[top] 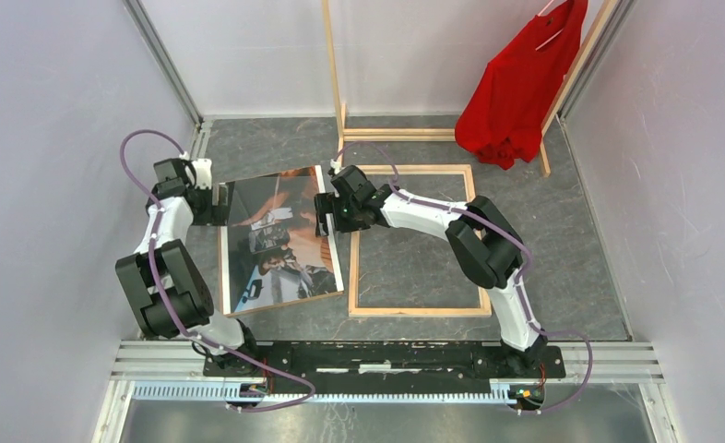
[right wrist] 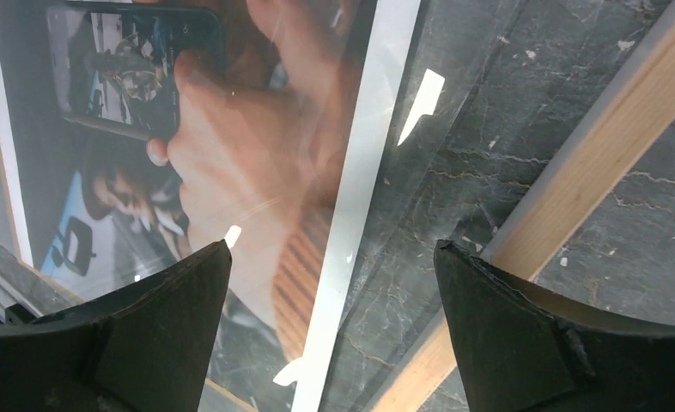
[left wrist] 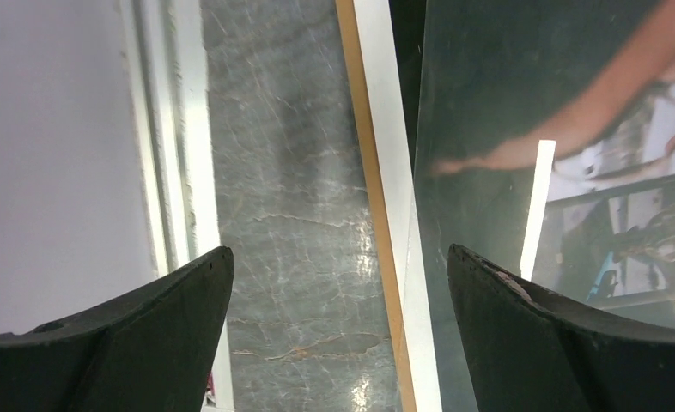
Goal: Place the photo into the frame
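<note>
The photo [top: 280, 242] lies face up on the grey table, left of centre, slightly tilted; its white border and brown board edge show in the left wrist view [left wrist: 574, 129] and its print in the right wrist view [right wrist: 231, 129]. The frame [top: 414, 311] lies flat to its right, wood side up, its left rail [right wrist: 592, 154] close to the photo's right edge. My left gripper [top: 216, 197] [left wrist: 341, 257] hangs open over the photo's far left edge, one finger above the table, the other above the print. My right gripper [top: 322, 215] [right wrist: 332, 249] is open over the photo's far right edge, holding nothing.
A tall wooden clothes rack [top: 333, 65] with a red shirt [top: 516, 83] stands at the back. Grey walls close in left and right, with a metal track [left wrist: 171, 129] along the left wall. The arms' mounting rail [top: 386, 355] runs along the near edge.
</note>
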`<state>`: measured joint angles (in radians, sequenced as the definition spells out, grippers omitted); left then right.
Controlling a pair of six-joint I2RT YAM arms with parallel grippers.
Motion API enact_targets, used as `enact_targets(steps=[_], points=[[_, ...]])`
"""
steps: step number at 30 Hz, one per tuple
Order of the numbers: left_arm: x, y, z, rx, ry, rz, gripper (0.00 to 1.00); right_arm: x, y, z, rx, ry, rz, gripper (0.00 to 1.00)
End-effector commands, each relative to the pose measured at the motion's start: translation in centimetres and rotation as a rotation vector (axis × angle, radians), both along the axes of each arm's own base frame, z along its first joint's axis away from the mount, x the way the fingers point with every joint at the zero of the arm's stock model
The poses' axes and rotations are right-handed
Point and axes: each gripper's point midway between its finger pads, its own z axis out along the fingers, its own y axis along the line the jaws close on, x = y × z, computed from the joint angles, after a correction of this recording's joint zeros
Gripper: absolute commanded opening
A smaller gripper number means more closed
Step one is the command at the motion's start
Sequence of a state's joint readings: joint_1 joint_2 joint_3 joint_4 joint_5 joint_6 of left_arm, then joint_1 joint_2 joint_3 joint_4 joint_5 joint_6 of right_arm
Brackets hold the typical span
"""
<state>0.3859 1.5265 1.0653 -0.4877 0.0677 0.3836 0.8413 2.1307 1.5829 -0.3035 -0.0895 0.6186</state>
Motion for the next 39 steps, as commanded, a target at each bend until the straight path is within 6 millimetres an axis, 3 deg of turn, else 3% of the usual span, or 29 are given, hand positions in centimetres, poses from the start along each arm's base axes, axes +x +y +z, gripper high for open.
enact_targets(steps=[1, 6, 14, 22, 27, 39], points=[[-0.1, 0.7, -1.7, 0.06, 0.003, -0.03, 1.0, 1.3, 1.0, 0.8, 0.051, 0.002, -0.076, 0.95], [-0.8, 1.1, -3.4, 0.089, 0.02, -0.016, 1.0, 1.5, 0.1, -1.4, -0.008, 0.036, -0.135, 0.94], [-1.9, 0.6, -5.2, 0.089, 0.03, -0.038, 0.94, 1.7, 0.2, -3.4, -0.004, 0.086, -0.198, 0.91], [-3.1, 0.2, -8.2, 0.074, 0.114, -0.076, 0.81, 1.4, 0.9, -3.6, 0.106, 0.167, -0.247, 0.88], [-3.5, -0.5, -9.1, 0.047, 0.136, -0.104, 0.77, 1.3, 1.8, -2.0, 0.255, 0.203, -0.248, 0.87], [-4.2, -0.7, -9.8, 0.046, 0.17, -0.129, 0.76, 1.7, 3.6, 6.4, 0.537, 0.109, -0.176, 0.84]])
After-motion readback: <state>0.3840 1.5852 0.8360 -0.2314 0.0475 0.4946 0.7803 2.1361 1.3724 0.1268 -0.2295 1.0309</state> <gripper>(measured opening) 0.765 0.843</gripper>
